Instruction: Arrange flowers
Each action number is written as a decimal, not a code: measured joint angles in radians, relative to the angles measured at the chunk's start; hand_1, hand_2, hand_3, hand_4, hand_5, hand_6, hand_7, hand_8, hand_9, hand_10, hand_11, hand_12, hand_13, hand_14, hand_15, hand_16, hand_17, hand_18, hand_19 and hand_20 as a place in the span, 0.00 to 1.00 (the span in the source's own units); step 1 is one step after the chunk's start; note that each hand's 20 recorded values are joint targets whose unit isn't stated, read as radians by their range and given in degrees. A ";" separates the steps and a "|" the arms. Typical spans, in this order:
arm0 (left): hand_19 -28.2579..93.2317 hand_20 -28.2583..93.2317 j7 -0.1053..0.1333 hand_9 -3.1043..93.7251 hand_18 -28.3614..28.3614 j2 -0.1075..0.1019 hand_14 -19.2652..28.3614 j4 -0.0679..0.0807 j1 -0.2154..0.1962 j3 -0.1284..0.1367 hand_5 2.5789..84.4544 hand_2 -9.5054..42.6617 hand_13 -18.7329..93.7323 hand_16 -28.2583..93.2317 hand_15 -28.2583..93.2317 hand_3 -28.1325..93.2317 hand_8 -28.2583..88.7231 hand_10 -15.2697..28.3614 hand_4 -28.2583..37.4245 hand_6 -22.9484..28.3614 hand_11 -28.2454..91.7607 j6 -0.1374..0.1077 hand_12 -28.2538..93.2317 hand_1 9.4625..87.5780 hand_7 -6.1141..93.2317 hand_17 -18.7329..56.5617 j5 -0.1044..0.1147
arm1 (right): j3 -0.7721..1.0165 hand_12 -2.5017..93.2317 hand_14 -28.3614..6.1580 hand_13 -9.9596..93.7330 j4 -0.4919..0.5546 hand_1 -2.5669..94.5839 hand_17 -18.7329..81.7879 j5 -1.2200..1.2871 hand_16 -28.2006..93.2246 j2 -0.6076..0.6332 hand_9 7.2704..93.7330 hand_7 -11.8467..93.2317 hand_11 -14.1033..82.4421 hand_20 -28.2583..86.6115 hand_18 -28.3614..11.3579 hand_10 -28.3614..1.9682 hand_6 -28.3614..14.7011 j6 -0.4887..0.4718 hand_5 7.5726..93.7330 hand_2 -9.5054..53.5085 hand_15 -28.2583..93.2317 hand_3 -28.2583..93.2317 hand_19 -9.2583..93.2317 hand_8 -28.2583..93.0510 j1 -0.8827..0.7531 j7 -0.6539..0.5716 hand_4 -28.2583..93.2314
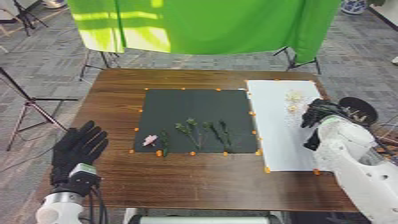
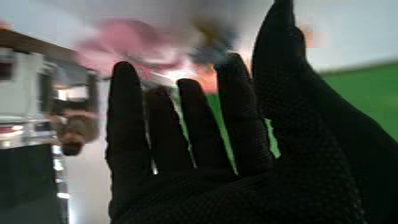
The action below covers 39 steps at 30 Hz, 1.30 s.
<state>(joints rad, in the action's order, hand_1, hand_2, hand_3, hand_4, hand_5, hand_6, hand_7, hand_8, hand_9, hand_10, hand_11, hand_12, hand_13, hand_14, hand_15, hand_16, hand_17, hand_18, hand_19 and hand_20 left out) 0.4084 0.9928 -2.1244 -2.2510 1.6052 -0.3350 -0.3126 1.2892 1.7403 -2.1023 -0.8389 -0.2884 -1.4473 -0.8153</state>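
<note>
In the head view, my right hand (image 1: 322, 113) is over the far right part of the white sheet (image 1: 282, 145), just right of small pale yellow flowers (image 1: 293, 100). A pink flower (image 1: 150, 139) and several green stems (image 1: 188, 129) lie on the dark mat (image 1: 191, 102). My left hand (image 1: 78, 149) rests open at the table's left side, away from the flowers. In the right wrist view, my right hand (image 2: 200, 135) has straight fingers, with a blurred pink flower (image 2: 124, 42) beyond the fingertips; whether they touch cannot be told.
A dark round object (image 1: 358, 107) stands just right of my right hand, by the table's right edge. Orange marks (image 1: 267, 169) line the mat and the sheet. A green cloth (image 1: 209, 27) hangs behind the brown table (image 1: 191, 182), and a tripod (image 1: 31, 102) stands at the left.
</note>
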 measured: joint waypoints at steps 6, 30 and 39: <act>0.59 0.32 -0.001 0.46 0.80 0.001 0.80 0.001 0.004 -0.001 0.53 0.49 0.44 0.15 0.67 0.81 0.16 0.75 0.00 0.67 0.53 -0.001 0.33 0.28 0.26 0.17 0.002 | 0.002 0.15 0.48 0.62 0.001 0.58 0.45 0.025 0.39 0.004 0.64 0.26 0.25 0.47 0.27 0.51 0.64 0.023 0.64 0.13 0.44 0.91 0.82 0.14 -0.002 -0.032 0.00; 0.59 0.32 -0.014 0.45 0.80 0.003 0.80 0.004 0.009 -0.004 0.53 0.49 0.43 0.15 0.67 0.81 0.16 0.75 0.00 0.67 0.53 -0.003 0.33 0.28 0.26 0.17 0.013 | -0.067 0.25 0.54 0.65 0.041 0.62 0.46 -0.076 0.38 0.035 0.85 0.31 0.20 0.42 0.36 0.62 0.70 0.332 0.82 0.04 0.37 0.83 0.62 0.27 -0.093 0.063 0.00; 0.59 0.32 -0.016 0.45 0.80 0.001 0.80 0.005 0.011 -0.005 0.53 0.49 0.43 0.15 0.67 0.82 0.16 0.75 0.00 0.67 0.53 -0.003 0.33 0.28 0.26 0.17 0.023 | -0.072 0.23 0.53 0.64 0.113 0.61 0.46 -0.084 0.38 0.055 0.83 0.33 0.21 0.43 0.36 0.63 0.69 0.341 0.81 0.05 0.37 0.84 0.61 0.28 -0.097 0.084 0.00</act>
<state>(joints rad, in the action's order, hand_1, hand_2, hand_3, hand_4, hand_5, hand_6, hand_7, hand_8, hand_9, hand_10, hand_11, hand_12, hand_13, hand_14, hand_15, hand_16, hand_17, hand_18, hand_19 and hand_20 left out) 0.3927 0.9934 -2.1197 -2.2399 1.6001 -0.3380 -0.2894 1.2175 1.8533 -2.1867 -0.7837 0.0528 -1.5443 -0.7311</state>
